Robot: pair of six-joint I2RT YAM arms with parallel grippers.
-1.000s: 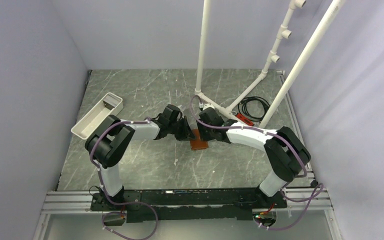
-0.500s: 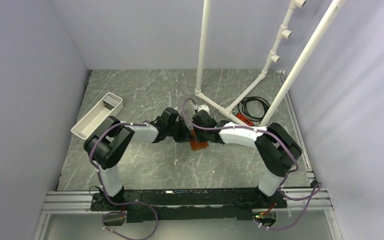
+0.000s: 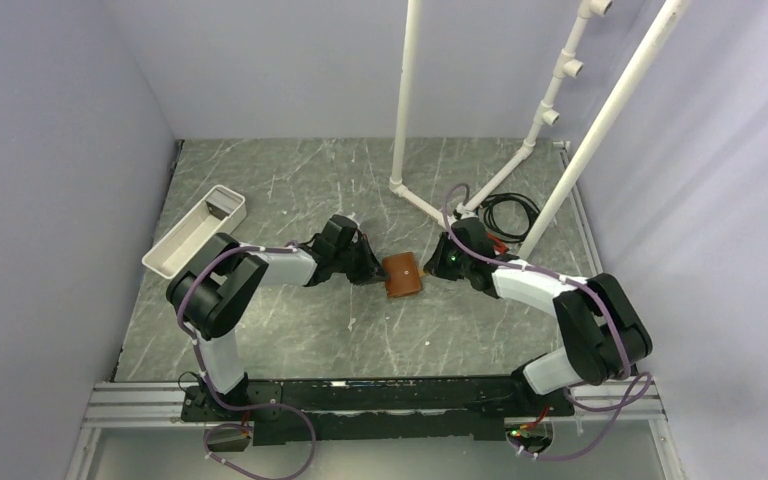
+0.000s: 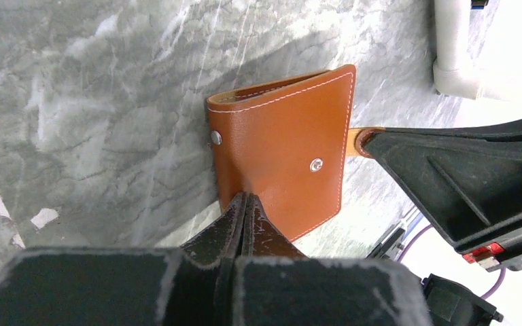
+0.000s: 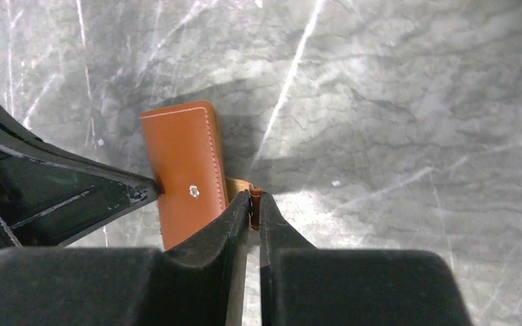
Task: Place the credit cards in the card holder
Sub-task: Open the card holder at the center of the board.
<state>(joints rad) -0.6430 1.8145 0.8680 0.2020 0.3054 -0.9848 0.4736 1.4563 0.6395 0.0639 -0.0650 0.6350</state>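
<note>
brown card holder (image 3: 401, 276), grey marbled table (image 3: 290, 330), white tray (image 3: 192, 232)

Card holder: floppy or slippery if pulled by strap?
Likely stiff: the card holder lies folded flat, edges straight. Its strap tab, pinched in the right gripper, looks thin, likely bends first. Likely light; smooth leather may slide on the table unless the left gripper pins it.
</note>
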